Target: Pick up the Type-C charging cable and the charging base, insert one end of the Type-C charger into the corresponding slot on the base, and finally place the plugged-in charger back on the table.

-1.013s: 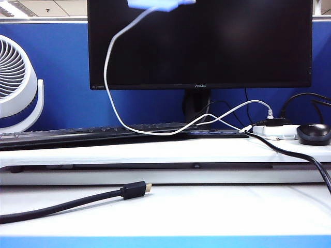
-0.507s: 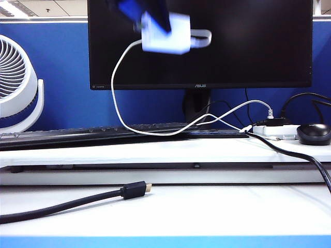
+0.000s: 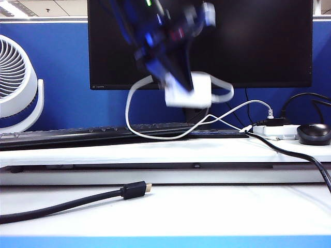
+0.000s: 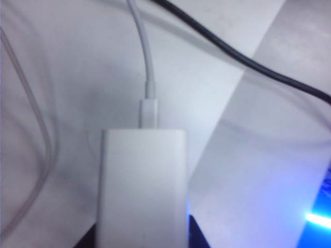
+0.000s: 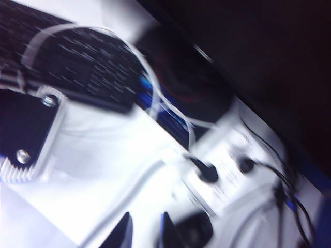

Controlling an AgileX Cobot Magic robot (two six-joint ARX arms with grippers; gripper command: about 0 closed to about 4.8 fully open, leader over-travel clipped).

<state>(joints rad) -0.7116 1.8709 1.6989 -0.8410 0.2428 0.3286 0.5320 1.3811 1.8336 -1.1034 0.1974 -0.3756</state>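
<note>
We saw the left gripper (image 3: 178, 85) clamped on the charging base (image 3: 189, 90), held in the air before the monitor (image 3: 258, 41), long axis roughly level. The Type-C charging cable (image 4: 146, 77) sat plugged into its end. We could not tell the right gripper's state above the table (image 3: 207, 206).

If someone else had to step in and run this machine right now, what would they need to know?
Left gripper: in the air in front of the monitor, shut on the charging base.
Right gripper: its fingers show with nothing between them, above the power strip; whether it is open is unclear.
Cable: plugged into the base, its white cord looping down to the shelf.
Done: pick-up and plugging in.
Left: set the plugged-in charger on the table and let go.
</note>
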